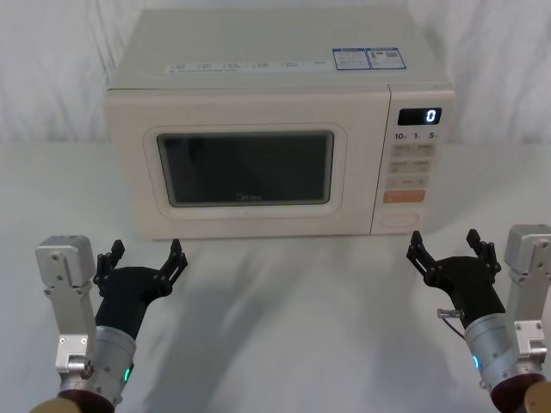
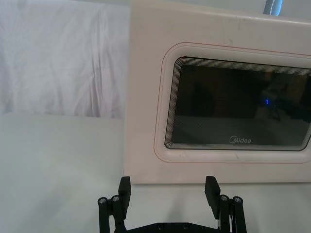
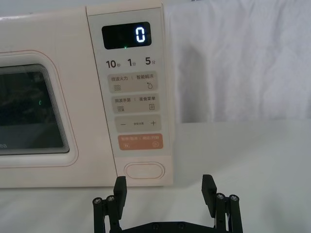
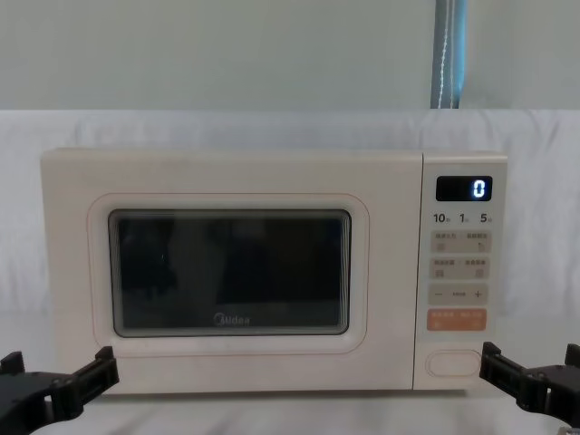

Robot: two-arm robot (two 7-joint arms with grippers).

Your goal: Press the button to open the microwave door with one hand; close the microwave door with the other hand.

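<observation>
Cream plastic faces you: the microwave (image 1: 275, 129) sits at twelve o'clock on the white-draped desk (image 1: 284, 327), its display (image 1: 419, 116) reading "0". You can see the microwave door (image 1: 245, 168) shut flush, its dark window taking up most of the front. The button (image 1: 399, 218), a blank pill shape, sits at the foot of the control panel, just below the orange key (image 1: 403, 196).

Your left gripper (image 1: 139, 261) hovers at about eight o'clock, near the door's lower left corner but apart from it; its jaws stand wide open and hold nothing. Your right gripper (image 1: 452, 251) hovers at about four o'clock, near the button and short of touching it; its jaws are likewise spread wide and empty. In the right wrist view the button (image 3: 144, 171) lies beyond the open fingertips (image 3: 209, 183).
</observation>
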